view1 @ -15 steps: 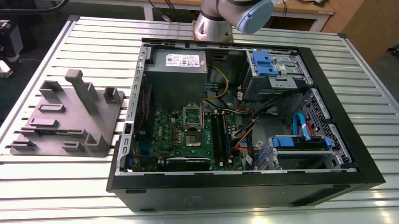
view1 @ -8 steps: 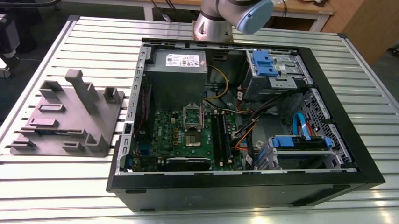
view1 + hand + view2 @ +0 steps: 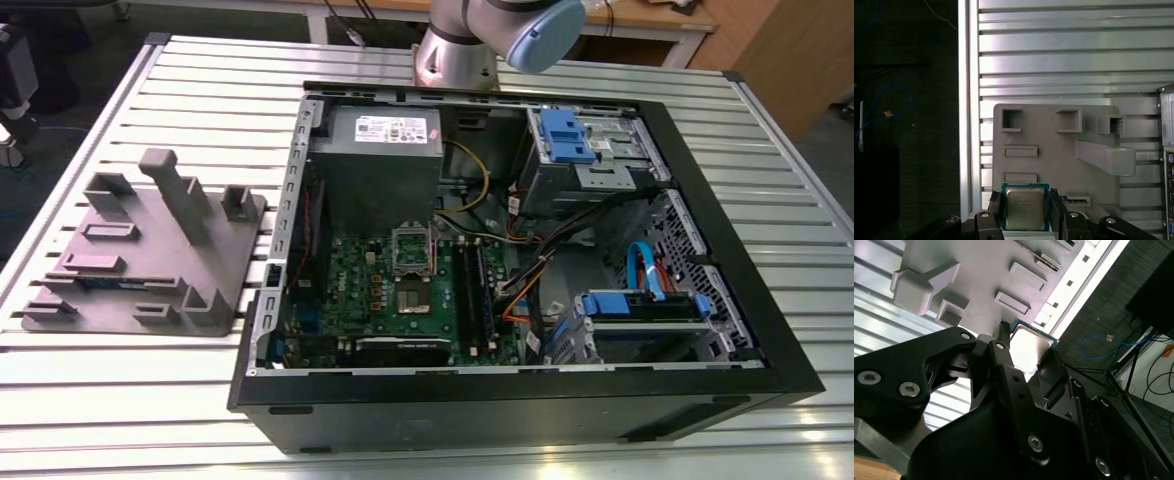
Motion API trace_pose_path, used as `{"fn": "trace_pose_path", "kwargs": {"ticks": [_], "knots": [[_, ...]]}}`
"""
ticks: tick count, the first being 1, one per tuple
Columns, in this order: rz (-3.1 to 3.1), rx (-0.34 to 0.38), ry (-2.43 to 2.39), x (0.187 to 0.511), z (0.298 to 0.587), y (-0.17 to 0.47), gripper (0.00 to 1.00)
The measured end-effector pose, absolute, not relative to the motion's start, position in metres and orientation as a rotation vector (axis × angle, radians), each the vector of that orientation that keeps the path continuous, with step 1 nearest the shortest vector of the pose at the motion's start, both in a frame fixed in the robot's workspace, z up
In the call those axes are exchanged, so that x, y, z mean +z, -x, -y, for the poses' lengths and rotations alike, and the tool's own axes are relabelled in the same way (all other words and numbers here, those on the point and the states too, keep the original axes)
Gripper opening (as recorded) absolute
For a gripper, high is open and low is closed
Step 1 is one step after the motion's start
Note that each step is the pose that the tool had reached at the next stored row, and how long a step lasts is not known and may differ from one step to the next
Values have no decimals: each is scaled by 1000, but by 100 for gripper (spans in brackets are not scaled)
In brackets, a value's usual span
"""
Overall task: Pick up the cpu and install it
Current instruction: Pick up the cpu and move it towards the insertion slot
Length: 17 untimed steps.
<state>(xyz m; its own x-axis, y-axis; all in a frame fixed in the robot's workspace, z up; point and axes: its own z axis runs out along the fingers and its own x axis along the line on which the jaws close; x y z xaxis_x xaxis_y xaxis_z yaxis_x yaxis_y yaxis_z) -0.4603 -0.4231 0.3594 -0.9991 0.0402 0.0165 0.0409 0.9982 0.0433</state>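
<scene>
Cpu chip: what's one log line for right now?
gripper : shut on cpu | place: held above grey tray | install: not in computer case yet

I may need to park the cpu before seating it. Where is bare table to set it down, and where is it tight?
On the exterior view's left, bare table borders the grey fixture tray in front and behind. The strip between tray and computer case is narrow. Inside the case, cables and drive cages crowd everything. The claw grips the cpu.
</scene>
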Motion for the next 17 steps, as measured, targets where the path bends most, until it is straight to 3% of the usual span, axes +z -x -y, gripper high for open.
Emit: {"fn": "trace_pose_path", "kwargs": {"ticks": [17], "knots": [[3122, -68, 63, 360, 423, 450, 47]]}}
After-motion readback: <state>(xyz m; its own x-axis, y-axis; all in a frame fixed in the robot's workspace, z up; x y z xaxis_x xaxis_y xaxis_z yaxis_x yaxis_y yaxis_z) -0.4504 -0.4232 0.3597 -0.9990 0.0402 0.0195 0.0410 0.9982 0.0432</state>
